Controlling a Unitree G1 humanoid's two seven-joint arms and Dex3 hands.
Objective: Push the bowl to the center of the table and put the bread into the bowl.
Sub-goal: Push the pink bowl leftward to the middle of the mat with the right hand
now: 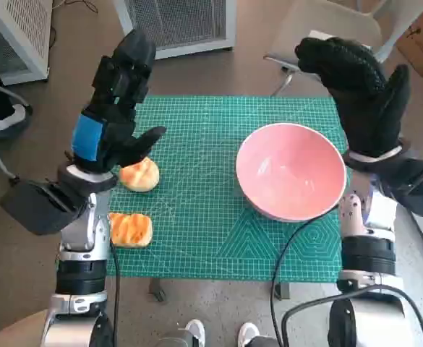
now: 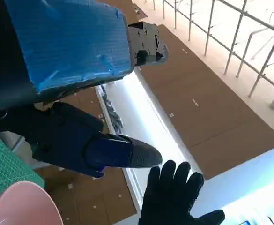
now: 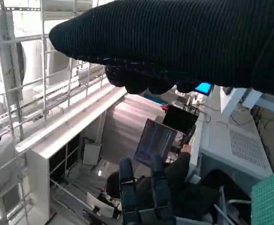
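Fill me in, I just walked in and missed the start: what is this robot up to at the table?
It is a humanoid robot at a table with a green mat. A pink bowl sits toward the mat's right side, and two bread pieces lie at the left. Both hands are raised and holding nothing: the left hand hovers over the bread, the gloved right hand beside the bowl. No bread is in the bowl yet.
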